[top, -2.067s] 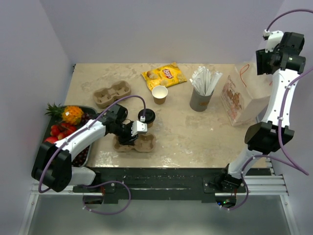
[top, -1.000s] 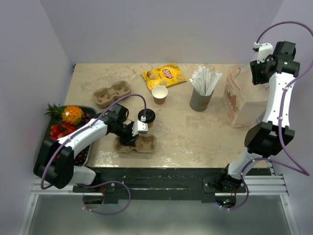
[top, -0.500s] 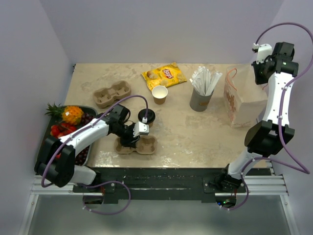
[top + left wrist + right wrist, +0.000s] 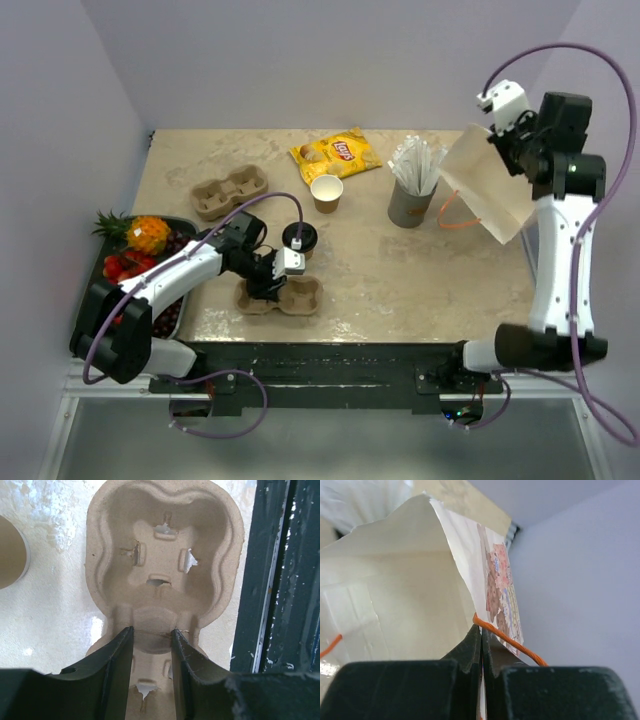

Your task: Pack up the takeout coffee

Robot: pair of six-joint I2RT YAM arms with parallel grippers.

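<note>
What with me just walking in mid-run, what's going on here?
The left claw grips the pulp carrier by its narrow middle near the front edge of the table. The lidded coffee cup stands just beyond, not yet in a pocket. The right claw is shut on the rim of the paper bag, holding it tilted in the air.

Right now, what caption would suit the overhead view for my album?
Right gripper holds a paper bag aloft; left gripper pinches the pulp carrier beside the lidded coffee cup.
</note>
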